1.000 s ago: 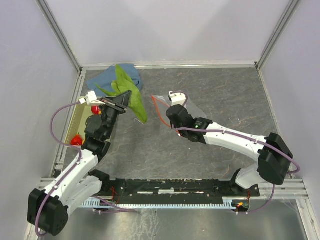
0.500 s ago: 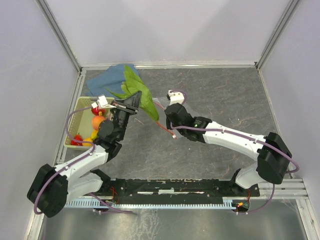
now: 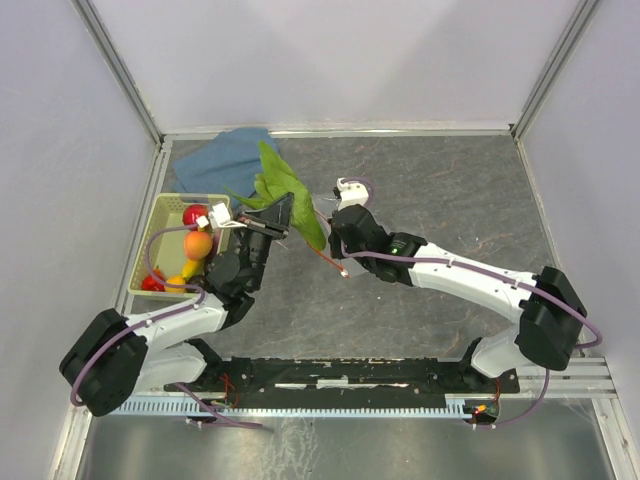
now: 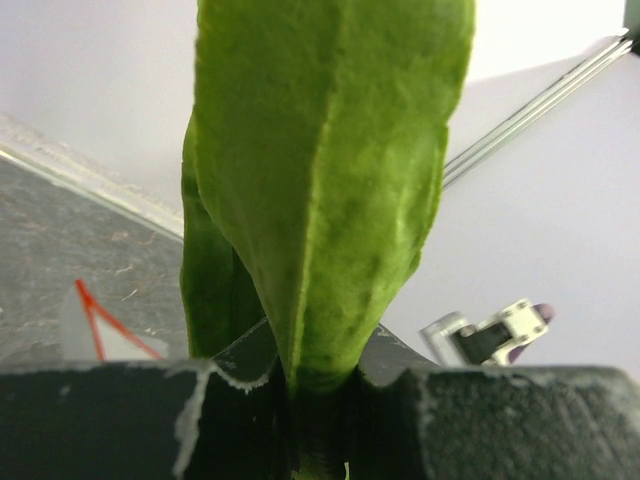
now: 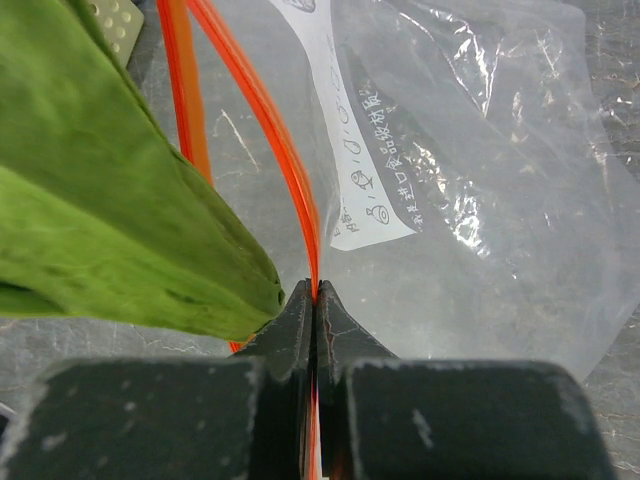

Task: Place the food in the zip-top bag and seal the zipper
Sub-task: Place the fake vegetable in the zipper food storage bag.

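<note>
My left gripper (image 3: 281, 213) (image 4: 316, 395) is shut on the stem end of the green leaf (image 3: 291, 193) (image 4: 320, 170) and holds it in the air beside the right gripper. In the right wrist view the leaf's tip (image 5: 110, 200) lies against the mouth of the clear zip-top bag (image 5: 480, 200). My right gripper (image 3: 337, 226) (image 5: 316, 292) is shut on the bag's red-orange zipper (image 5: 268, 115) (image 3: 329, 256), holding one edge up. From above, the right arm hides most of the bag. More food lies in the basket: a red piece (image 3: 192, 214), an orange one (image 3: 198, 244) and a yellow one (image 3: 186, 270).
The pale green basket (image 3: 163, 212) stands at the left edge of the table. A blue cloth (image 3: 225, 155) lies at the back left. Metal frame rails border the table, and both arms reach toward the table's middle.
The left arm has carried the leaf a little to the right, bringing its tip to the bag's mouth. The right gripper has kept its hold on the zipper and shifted little.
</note>
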`<act>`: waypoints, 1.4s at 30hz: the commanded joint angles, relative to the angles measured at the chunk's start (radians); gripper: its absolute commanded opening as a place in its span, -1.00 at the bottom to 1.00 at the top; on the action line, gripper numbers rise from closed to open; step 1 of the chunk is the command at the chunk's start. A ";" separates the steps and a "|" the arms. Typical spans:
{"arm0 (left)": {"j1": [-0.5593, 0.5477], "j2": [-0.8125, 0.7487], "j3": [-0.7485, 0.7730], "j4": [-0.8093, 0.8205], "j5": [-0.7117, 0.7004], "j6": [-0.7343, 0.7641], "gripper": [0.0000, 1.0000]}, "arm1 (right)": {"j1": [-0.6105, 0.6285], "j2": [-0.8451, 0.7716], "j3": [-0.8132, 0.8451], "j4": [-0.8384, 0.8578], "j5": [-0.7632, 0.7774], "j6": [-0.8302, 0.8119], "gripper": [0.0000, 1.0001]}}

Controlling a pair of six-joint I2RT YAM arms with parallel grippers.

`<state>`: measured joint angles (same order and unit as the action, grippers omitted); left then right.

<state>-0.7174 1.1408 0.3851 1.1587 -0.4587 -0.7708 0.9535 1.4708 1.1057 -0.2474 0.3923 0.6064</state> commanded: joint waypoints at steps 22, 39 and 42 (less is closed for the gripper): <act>-0.111 0.028 -0.035 -0.149 -0.201 -0.097 -0.89 | -0.005 -0.081 0.040 0.109 -0.002 -0.021 -0.97; -0.112 -0.180 0.070 -0.763 -0.247 -0.477 -0.40 | -0.004 -0.066 -0.043 0.206 -0.060 -0.056 -0.97; -0.112 -0.226 0.078 -0.808 -0.279 -0.531 -0.47 | -0.004 -0.058 -0.048 0.217 -0.098 -0.057 -0.97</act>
<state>-0.8227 0.9752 0.4122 0.4522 -0.6594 -1.1458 0.9527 1.4277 1.0622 -0.1162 0.3439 0.5663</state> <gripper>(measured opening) 0.289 0.025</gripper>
